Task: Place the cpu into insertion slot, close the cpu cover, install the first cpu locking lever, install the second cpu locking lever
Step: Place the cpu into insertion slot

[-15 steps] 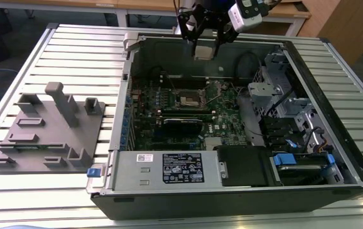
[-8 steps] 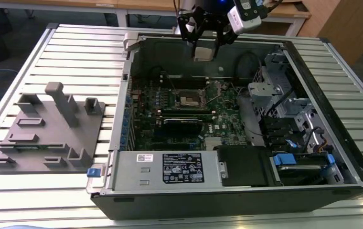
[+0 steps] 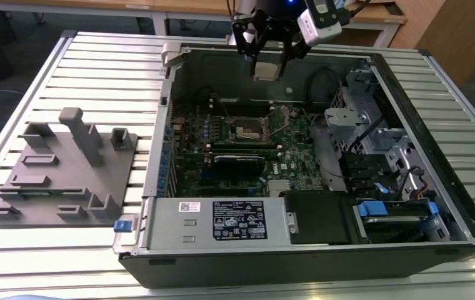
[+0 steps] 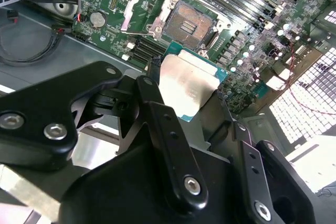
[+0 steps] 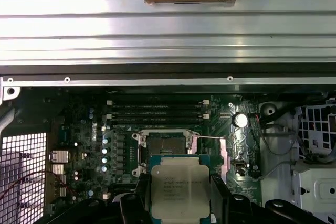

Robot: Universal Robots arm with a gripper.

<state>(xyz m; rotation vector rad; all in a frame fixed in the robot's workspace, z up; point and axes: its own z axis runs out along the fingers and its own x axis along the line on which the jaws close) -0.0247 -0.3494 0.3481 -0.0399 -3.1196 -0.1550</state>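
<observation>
Got it in hand, not seated yet
My black gripper [image 3: 267,65] is clamped on the edges of the small flat square silver-topped cpu [image 5: 176,186], well above the square silver-rimmed insertion slot [image 5: 165,148]. Probably light, stiff, delicate underneath: edge grip only.

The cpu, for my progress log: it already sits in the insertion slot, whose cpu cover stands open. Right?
No. The gripper holds the cpu above the board; the insertion slot lies empty, as both wrist views show. The cpu cover does stand open.
</observation>
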